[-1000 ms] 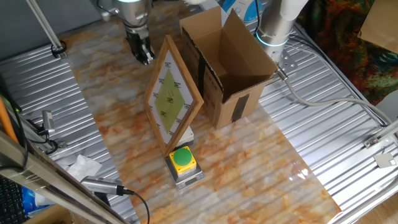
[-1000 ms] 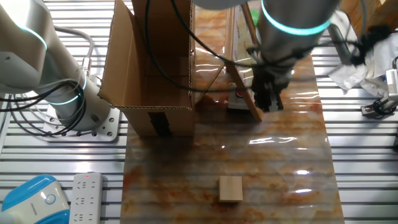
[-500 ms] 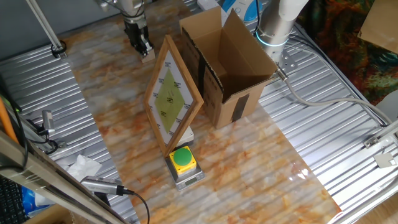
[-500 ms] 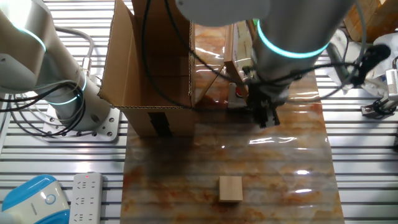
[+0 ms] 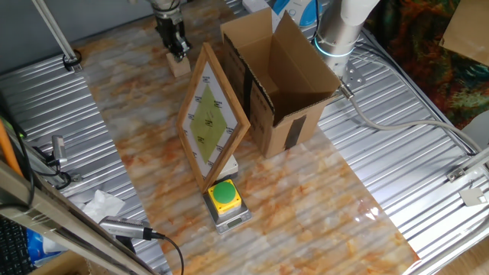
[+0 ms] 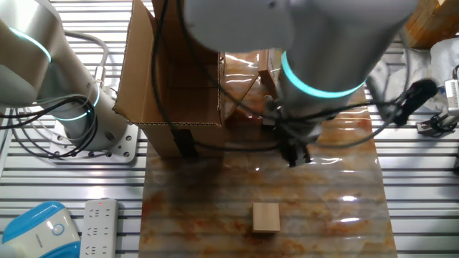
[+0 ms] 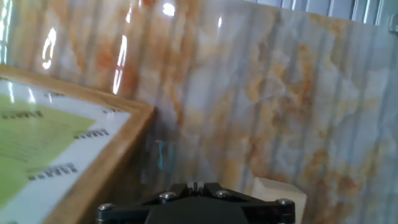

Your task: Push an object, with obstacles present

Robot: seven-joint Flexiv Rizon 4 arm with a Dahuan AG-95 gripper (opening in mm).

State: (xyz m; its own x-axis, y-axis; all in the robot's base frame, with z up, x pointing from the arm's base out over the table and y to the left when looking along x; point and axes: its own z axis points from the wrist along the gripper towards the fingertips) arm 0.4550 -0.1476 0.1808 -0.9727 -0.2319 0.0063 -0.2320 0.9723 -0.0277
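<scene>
The small light-tan wooden cube (image 5: 180, 64) lies on the marble tabletop near its far end. It also shows in the other fixed view (image 6: 266, 216) and at the lower right of the hand view (image 7: 280, 196). My gripper (image 5: 175, 44) hangs above the table close to the cube, fingers together and empty, apart from it; it also shows in the other fixed view (image 6: 295, 155). The wooden-framed white board (image 5: 212, 114) with the yellow-green diamond leans just beside the gripper and fills the left of the hand view (image 7: 56, 143).
The large open cardboard box (image 5: 279, 76) with black tape stands beside the board. The yellow-and-green push-button (image 5: 224, 195) on its grey base sits at the board's near foot. A second robot arm's base (image 6: 86, 122) stands beside the box. Ribbed metal flanks the tabletop.
My gripper has moved along the board's side toward the cube's end of the table, uncovering the cube in one fixed view. The cube, board, box and button have not moved.
</scene>
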